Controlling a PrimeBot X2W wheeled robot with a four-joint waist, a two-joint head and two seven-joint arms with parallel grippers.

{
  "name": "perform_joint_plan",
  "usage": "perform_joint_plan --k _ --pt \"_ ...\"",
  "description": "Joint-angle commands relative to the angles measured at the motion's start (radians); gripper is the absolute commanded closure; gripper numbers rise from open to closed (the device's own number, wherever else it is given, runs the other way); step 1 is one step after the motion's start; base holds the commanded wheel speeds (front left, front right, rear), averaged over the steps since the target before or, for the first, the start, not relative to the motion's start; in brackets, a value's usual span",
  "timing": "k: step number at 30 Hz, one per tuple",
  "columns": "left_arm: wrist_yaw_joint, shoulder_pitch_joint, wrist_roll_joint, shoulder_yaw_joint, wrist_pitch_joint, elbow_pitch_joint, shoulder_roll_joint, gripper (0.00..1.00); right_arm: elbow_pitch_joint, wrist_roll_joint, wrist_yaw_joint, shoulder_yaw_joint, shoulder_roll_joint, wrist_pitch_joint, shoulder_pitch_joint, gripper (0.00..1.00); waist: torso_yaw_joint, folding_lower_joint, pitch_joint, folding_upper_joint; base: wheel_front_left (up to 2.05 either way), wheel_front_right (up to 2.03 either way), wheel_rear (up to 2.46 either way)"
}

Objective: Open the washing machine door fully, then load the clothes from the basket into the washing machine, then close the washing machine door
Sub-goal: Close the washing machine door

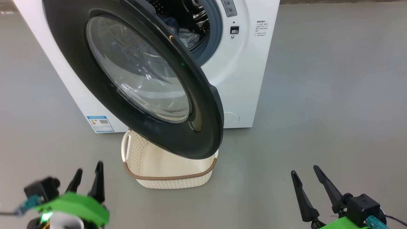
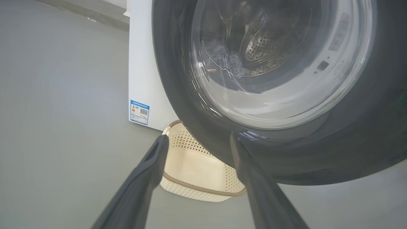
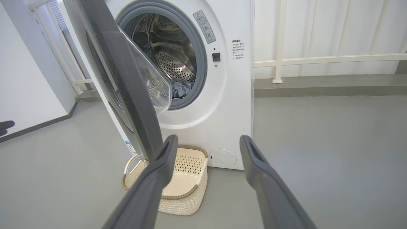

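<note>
Inside the washing machine (image 3: 235, 105): clothes (image 3: 179, 89) | basket (image 1: 168, 178) beneath washing machine door (image 1: 203, 127) | left gripper (image 1: 89, 167), right gripper (image 1: 304, 169) splayed, empty

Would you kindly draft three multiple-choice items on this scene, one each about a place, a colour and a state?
1. Where does the basket stand relative to the washing machine?
A. on top of it
B. on the floor before it, below the washing machine door
C. inside it

2. What colour is the basket's rim?
A. brown
B. red
C. green

3. What state is the washing machine door in?
A. shut
B. open
C. taken off, lying flat

Answers:
1 B: the head view shows it on the floor under the door's lower edge.
2 A: a brown band runs round its top.
3 B: the door stands swung out, leaving the drum and the clothes inside exposed.
</note>
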Motion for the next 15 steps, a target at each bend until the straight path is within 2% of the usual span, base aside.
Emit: perform_joint_plan --k 1,7,8,15 --pt "0.004 0.027 0.084 0.076 -0.013 -0.043 0.030 0.00 -0.025 0.007 0.002 0.030 -0.001 -0.005 -0.004 0.00 0.000 0.0000 -0.004 0.0000 0.00 0.00 0.00" --pt "0.003 0.167 0.311 0.175 -0.014 -0.108 -0.006 0.00 -0.025 0.008 0.002 0.030 -0.001 -0.005 0.003 0.00 0.003 0.0000 -0.019 0.0000 0.00 0.00 0.00" --pt "0.003 0.167 0.311 0.175 -0.014 -0.108 -0.006 0.00 -0.025 0.008 0.002 0.030 -0.001 -0.005 0.003 0.00 0.003 0.0000 -0.019 0.0000 0.00 0.00 0.00" --pt "-0.022 0.310 0.529 0.299 -0.014 -0.216 -0.076 0.00 -0.026 0.007 0.002 0.033 -0.005 -0.005 0.008 0.00 -0.003 0.0000 -0.034 0.0000 0.00 0.00 0.00"
